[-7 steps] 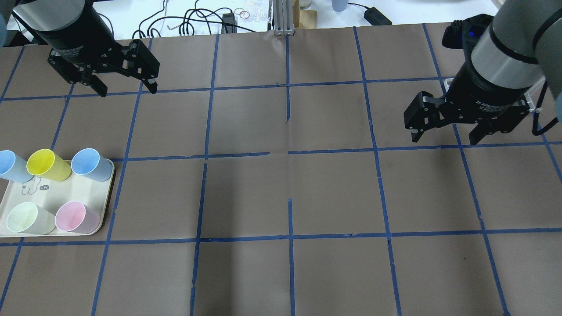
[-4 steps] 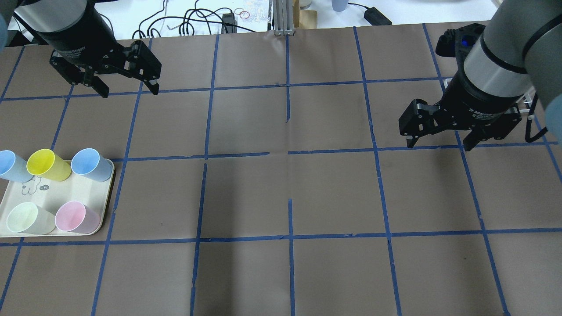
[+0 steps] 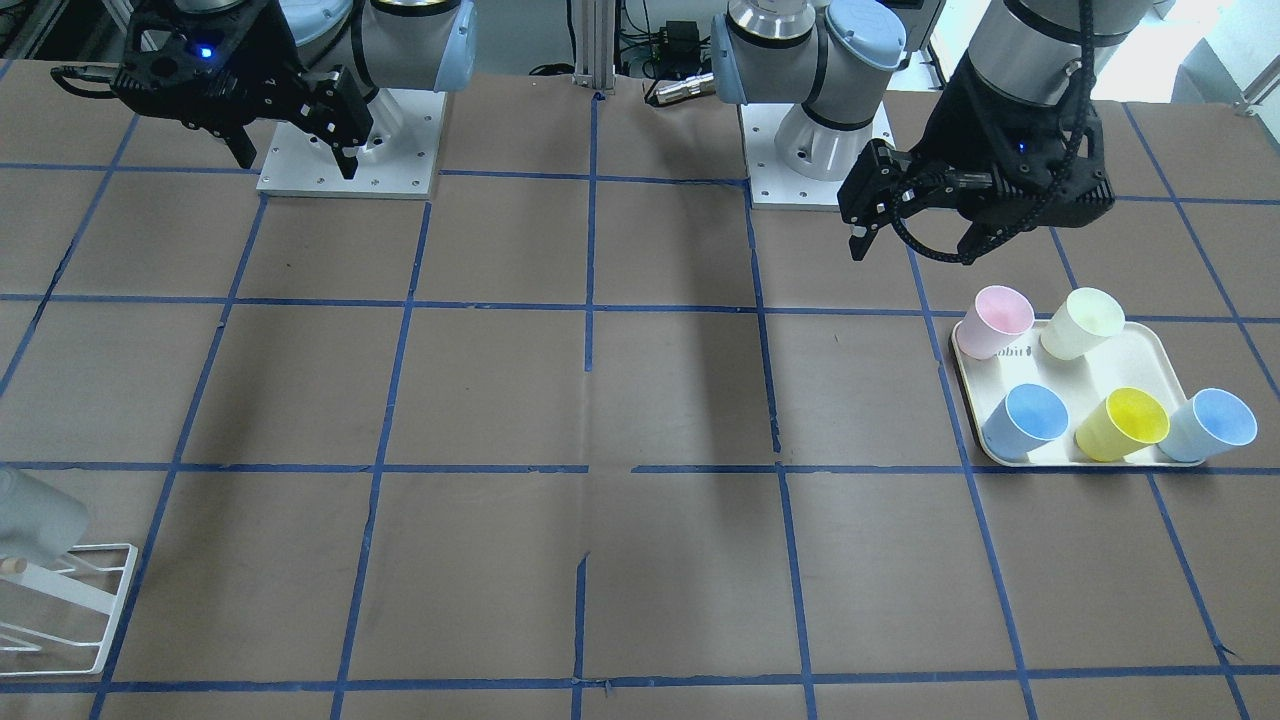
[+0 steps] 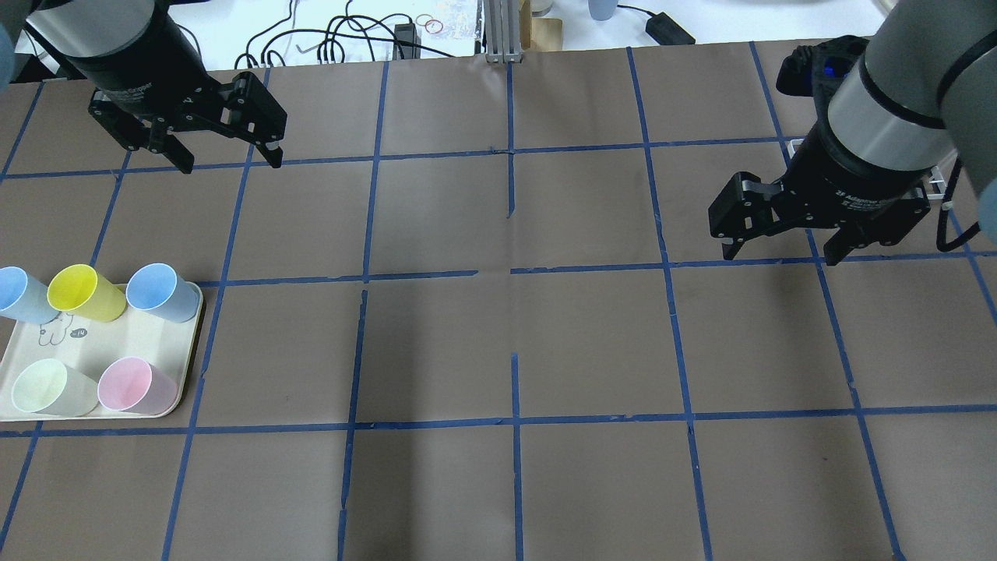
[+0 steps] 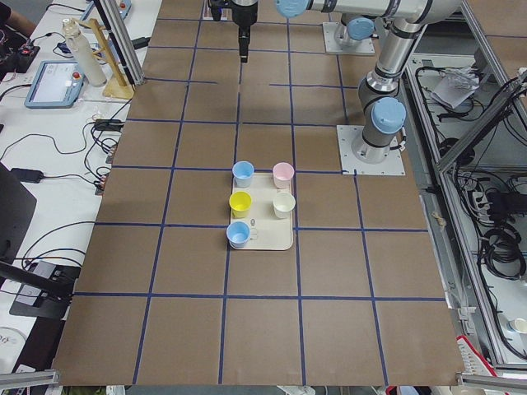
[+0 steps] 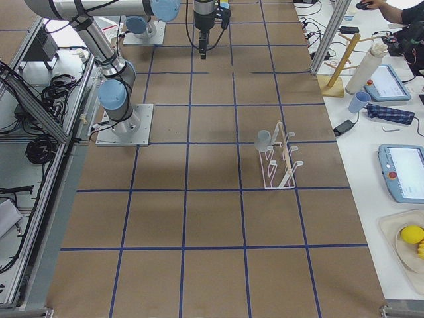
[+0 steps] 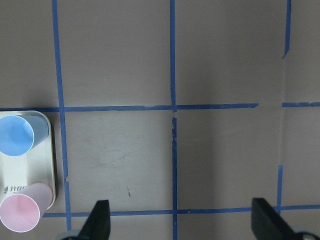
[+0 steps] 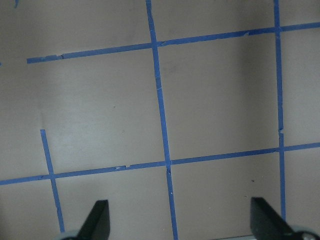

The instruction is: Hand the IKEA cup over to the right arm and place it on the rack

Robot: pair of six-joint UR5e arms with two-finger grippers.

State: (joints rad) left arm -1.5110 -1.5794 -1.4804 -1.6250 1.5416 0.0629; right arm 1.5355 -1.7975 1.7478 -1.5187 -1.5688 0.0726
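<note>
IKEA cup (image 3: pixel 35 512) rests on the rack (image 3: pixel 85 600) at the lower left of your front view, so I judge the placing done. You need only park the arms, or start on another tumbler. Further up, at centre right, the cream tray (image 3: pixel 1145 352) carries five tumblers. Farthest off, the right end effector (image 3: pixel 297 165) at upper left and the left end effector (image 3: pixel 910 245) at upper right hang released and empty. Mind the pink tumbler (image 3: pixel 990 320) just below the left one.
</note>
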